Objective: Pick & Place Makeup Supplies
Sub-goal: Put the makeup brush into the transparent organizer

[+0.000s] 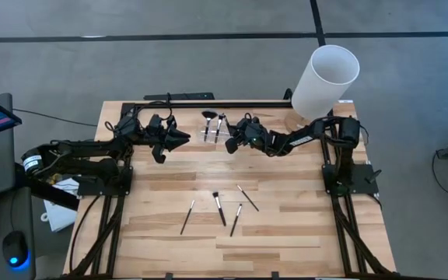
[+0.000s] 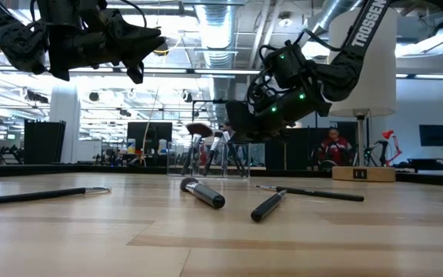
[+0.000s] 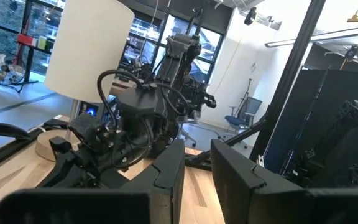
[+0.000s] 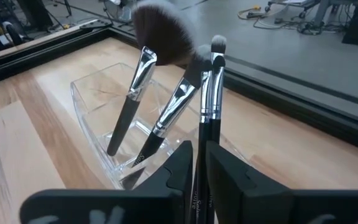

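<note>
My right gripper (image 1: 229, 144) is shut on a slim black-handled makeup brush (image 4: 215, 74) with a small pale tip, lowered into a small clear holder (image 4: 98, 99) at the table's far middle. Three other brushes stand in the holder: one with a wide fluffy dark head (image 4: 157, 34) and two slimmer (image 4: 178, 102), handle ends on its bottom. Several more brushes lie flat on the table nearer the front (image 1: 218, 208) (image 1: 187, 216) (image 1: 247, 197). My left gripper (image 1: 183, 140) hovers empty left of the holder, its fingers a little apart (image 3: 197, 168). My right gripper pinches the brush's black handle (image 4: 202, 146) between its two fingers, just below the silver ferrule. The brush runs along the fingers, its bristle tip (image 4: 218, 43) pointing out past them. It is lowered into the holder among the other brushes.
A tall white cylinder (image 1: 325, 82) stands at the far right corner, behind my right arm. A black rail (image 1: 208, 103) runs along the far edge. The lying brushes also show in the low view (image 2: 202, 192) (image 2: 314, 192) (image 2: 37, 196). Bare wood lies at the front.
</note>
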Tool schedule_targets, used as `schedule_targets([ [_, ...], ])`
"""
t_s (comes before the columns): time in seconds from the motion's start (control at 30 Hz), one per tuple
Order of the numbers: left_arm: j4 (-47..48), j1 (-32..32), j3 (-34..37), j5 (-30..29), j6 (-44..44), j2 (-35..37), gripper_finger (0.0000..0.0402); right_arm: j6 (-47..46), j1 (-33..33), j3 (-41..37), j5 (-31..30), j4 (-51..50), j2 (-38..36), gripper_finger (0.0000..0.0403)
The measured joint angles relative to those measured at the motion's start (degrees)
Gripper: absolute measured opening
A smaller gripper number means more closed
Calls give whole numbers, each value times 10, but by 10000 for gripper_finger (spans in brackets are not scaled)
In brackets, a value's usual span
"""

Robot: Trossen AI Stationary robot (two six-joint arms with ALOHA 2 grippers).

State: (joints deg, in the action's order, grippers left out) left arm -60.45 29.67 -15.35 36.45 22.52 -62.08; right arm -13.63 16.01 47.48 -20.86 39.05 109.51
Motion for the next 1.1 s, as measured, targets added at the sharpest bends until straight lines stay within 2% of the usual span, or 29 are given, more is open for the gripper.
schedule_targets([
  [0.2,0,0,0,0,0,0,76,19,-7,-1,0,-5,-18,45],
  [0.4,5,0,0,0,0,0,76,65,-36,-1,-1,-43,-84,50],
  [0.7,17,0,0,0,2,0,76,82,-87,-1,-1,-298,-200,51],
  [0.77,18,0,0,0,3,0,76,76,-89,-17,1,-320,-215,51],
  [0.9,32,0,0,-1,4,0,76,76,-80,-82,16,-285,-241,51],
  [1.1,70,-14,0,-15,4,0,76,96,-69,-187,64,-120,-289,51],
])
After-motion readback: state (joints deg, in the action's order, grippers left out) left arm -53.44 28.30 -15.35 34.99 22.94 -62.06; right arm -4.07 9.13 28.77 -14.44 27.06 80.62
